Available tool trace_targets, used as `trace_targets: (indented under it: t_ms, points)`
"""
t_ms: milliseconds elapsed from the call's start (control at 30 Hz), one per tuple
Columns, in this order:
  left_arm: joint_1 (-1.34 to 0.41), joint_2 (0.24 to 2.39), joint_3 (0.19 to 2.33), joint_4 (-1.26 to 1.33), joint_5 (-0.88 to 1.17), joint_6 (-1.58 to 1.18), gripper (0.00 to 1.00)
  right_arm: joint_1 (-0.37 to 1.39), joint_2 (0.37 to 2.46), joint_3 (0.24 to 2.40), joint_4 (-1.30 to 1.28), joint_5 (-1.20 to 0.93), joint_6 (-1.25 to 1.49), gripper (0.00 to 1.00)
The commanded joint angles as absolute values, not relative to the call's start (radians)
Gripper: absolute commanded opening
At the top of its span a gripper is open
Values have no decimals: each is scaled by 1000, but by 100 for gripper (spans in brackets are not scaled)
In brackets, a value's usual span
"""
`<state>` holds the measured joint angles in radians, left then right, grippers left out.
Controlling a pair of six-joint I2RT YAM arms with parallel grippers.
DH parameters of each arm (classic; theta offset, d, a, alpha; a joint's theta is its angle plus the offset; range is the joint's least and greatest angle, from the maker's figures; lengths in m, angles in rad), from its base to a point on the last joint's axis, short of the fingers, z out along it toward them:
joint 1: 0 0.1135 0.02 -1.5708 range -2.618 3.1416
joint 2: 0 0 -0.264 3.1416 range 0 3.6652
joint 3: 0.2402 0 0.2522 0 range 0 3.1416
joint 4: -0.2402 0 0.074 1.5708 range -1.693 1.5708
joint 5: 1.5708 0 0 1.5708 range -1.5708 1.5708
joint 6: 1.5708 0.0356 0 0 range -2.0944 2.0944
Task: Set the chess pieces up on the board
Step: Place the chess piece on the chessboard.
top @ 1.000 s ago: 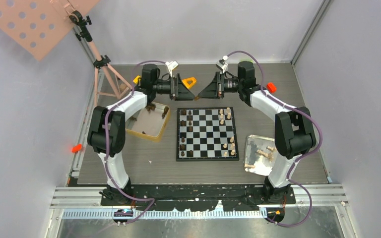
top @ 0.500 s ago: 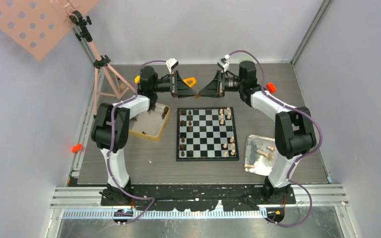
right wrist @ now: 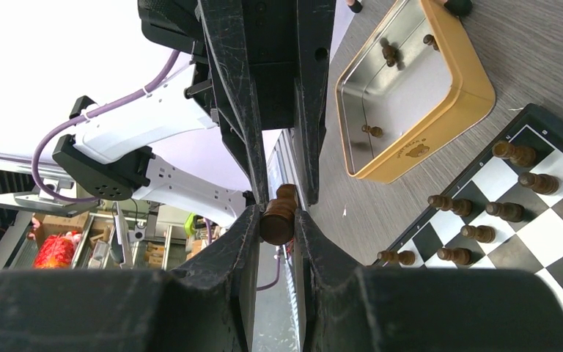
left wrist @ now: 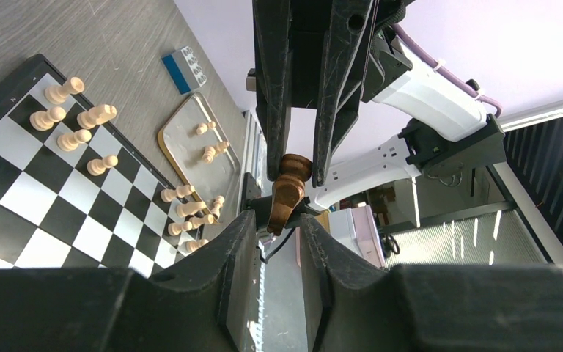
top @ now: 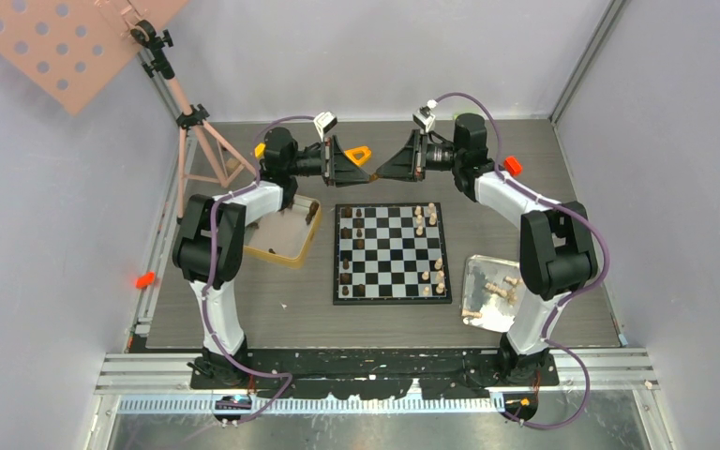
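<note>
From above we see the left gripper and right gripper tip to tip near the far edge of the board. The left wrist shows us its jaws spread loosely around a dark chess piece. In the right wrist view, the right jaws pinch that piece.

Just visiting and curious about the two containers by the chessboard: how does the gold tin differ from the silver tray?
The gold tin has tall walls; the silver tray is shallow. The tin holds a few dark chess pieces, the tray pale chess pieces. The tin lies on the left arm's side of the chessboard, the tray on the right arm's. Both are rectangular and hold pieces not yet on the board.
</note>
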<state>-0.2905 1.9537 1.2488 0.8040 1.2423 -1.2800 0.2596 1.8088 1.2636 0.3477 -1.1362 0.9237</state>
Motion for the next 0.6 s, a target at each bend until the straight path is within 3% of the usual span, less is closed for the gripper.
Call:
trace_targets:
  t_ms: [0, 567]
  points:
    - [-293, 1931, 1249, 859, 1261, -1285, 29, 255, 1819, 1260, 417, -1144, 943, 1]
    - [-305, 1943, 1260, 878, 1263, -1313, 22, 255, 1849, 1265, 421, -1137, 946, 1]
